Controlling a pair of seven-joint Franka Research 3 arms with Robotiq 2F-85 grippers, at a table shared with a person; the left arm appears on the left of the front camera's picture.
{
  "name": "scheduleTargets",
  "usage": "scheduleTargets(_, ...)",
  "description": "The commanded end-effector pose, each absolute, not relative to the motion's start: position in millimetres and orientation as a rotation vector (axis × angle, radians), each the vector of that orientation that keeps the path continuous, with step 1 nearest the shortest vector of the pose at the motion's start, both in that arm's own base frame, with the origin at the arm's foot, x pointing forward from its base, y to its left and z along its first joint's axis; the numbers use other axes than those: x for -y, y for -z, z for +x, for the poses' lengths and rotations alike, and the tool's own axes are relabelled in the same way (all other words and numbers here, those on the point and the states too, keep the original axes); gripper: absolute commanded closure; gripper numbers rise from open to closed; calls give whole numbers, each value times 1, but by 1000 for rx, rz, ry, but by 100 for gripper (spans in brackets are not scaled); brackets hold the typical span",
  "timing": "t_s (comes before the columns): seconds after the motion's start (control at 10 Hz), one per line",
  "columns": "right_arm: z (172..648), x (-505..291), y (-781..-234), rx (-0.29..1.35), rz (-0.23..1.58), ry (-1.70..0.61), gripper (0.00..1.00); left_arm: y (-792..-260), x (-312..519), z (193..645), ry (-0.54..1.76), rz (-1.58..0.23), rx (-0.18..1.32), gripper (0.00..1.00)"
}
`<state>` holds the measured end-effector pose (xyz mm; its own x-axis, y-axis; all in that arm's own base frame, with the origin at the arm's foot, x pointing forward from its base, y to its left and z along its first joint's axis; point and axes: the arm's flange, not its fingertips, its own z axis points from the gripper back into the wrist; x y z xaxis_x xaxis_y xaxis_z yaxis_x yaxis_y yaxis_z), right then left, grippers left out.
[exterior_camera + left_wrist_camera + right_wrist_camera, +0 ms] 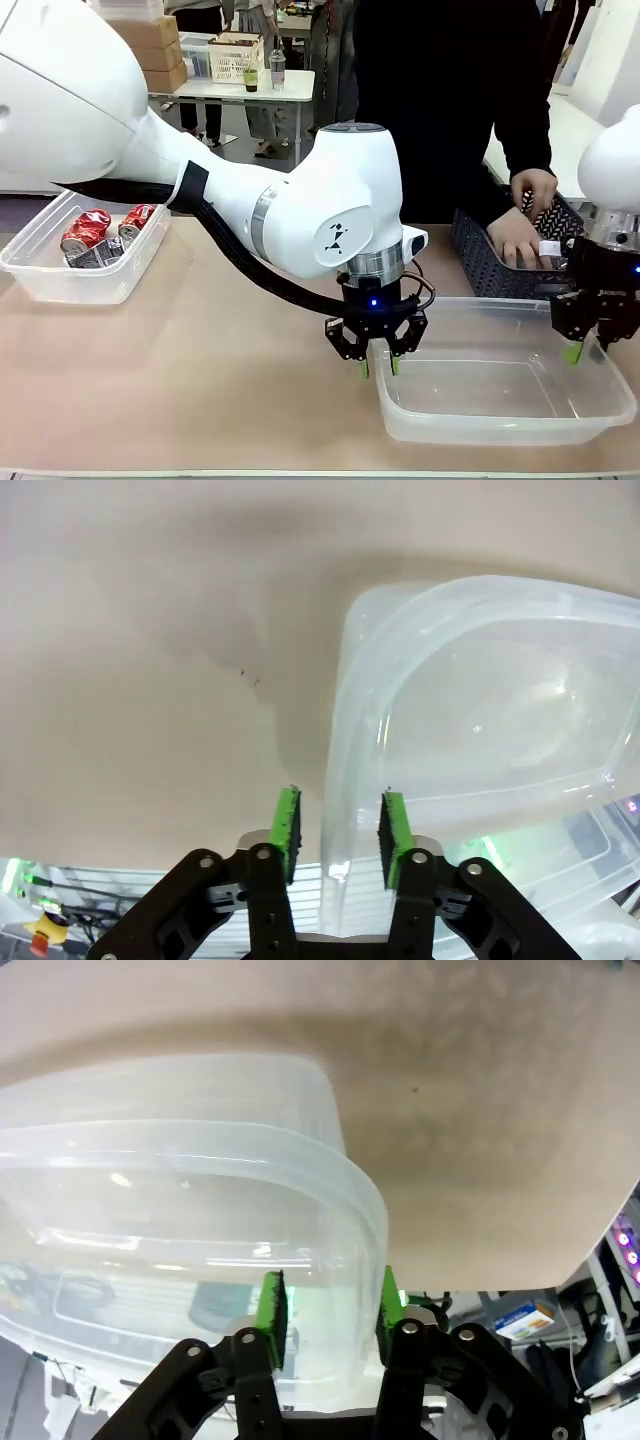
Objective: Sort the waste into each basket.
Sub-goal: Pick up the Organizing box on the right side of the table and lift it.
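An empty clear basket [480,432] stands at the front right of the table. My left gripper [378,366] is closing on its left rim, and the wall runs between the green pads [287,825] in the left wrist view, where the basket [480,680] spreads to the right. My right gripper [586,351] is closing on the right rim of the same basket [180,1160], its pads [268,1305] straddling the wall. A second clear basket [60,290] at the far left holds waste: crushed red-and-silver cans [88,229].
A dark lattice-walled basket [485,262] sits behind the empty basket at the right. A person in black stands across the table with both hands [516,236] in it. Bare tan tabletop [230,340] lies between the two clear baskets.
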<state>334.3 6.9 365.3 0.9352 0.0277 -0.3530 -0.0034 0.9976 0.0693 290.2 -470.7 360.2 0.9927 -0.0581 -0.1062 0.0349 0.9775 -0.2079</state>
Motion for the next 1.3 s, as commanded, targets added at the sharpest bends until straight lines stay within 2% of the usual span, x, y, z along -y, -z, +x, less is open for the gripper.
scheduleTargets(0.0,297,-7,-342,-342,78,12,91,-364,467,289,60,-196,-93,97)
scheduleTargets(0.1,296,-7,-342,-343,71,15,100,-366,465,289,66,-201,-94,100)
scheduleTargets(0.5,295,-10,-354,-357,57,45,100,-378,452,289,71,-221,-109,100)
scheduleTargets(0.7,294,-30,-391,-383,-2,68,100,-407,420,292,55,-234,-97,100)
scheduleTargets(0.9,302,-65,-442,-359,-55,-5,100,-439,376,289,70,-225,-112,100)
scheduleTargets(1.2,356,-111,-510,-390,7,-50,100,-483,303,295,-81,-275,-14,100)
